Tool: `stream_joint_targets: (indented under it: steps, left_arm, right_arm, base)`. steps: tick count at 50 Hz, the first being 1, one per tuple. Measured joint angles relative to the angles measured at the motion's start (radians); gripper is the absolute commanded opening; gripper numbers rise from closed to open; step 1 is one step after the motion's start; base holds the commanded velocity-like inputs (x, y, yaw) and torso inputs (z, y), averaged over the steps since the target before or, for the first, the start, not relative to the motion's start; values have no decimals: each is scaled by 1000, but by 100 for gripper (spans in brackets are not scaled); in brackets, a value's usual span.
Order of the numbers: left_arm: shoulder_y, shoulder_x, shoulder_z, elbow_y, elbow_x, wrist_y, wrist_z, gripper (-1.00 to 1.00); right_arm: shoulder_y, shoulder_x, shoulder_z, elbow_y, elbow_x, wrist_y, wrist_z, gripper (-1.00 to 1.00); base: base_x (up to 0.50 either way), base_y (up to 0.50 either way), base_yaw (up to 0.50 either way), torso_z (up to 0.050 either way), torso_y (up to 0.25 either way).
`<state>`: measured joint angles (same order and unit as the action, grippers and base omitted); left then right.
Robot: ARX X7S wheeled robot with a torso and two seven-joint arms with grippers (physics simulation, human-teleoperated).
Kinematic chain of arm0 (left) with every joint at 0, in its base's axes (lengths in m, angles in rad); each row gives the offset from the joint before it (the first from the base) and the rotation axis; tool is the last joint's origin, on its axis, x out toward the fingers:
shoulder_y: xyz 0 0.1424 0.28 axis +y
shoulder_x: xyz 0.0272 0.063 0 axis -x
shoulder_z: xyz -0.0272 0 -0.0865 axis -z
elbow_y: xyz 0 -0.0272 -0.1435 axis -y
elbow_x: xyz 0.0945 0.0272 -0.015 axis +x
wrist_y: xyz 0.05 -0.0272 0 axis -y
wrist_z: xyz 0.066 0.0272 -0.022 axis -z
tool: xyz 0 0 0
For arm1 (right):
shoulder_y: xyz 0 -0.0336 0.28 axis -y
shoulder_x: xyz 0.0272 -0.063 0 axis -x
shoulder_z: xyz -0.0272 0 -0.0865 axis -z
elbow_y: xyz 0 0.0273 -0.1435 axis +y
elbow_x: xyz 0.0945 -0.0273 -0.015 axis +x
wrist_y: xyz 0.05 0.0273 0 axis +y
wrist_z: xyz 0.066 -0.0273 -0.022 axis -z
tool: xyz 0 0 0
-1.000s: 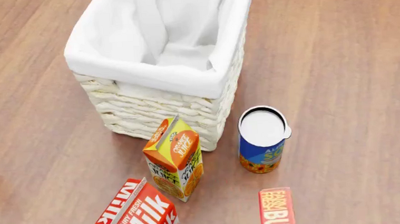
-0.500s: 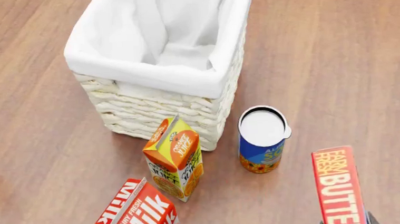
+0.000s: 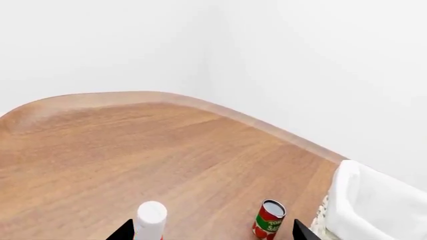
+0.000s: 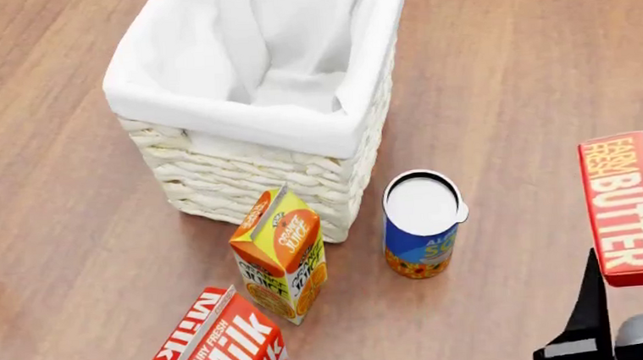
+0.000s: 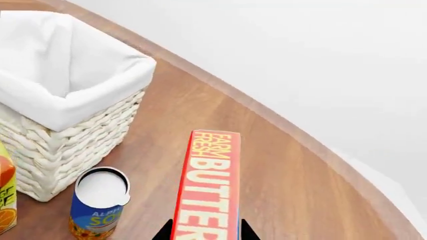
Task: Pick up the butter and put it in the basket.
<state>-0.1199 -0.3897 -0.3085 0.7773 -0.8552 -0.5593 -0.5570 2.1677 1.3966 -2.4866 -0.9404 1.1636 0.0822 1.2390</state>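
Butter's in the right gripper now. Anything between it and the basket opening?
Nothing visible blocks it. The butter, held in the right gripper, sits right of the basket. The blue can stands between them, but low on the table.

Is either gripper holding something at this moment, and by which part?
The right gripper holds the butter by its lower end, a finger on either side. The left gripper holds nothing visible.

Wooden table (image 3: 133, 150) against white wall. Red tomato can (image 3: 269, 220) lower right, beside basket (image 3: 373, 210). White-capped container (image 3: 151, 220) lower centre-left.
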Motion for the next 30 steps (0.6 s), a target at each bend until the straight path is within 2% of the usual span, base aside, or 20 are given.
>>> stream_joint_targets:
  steps: [14,30]
  left_arm:
    - [-4,4,11,-11,9,9,-2,100]
    - [-7,15,30,-18,21,21,-7,100]
  right_arm:
    - [62,-53,149,175,237,81,-188,-100]
    - [52,-100,283,398,440,41,-397,-100]
  base:
    - [0,0,0,0,1]
    - [0,0,0,1,1]
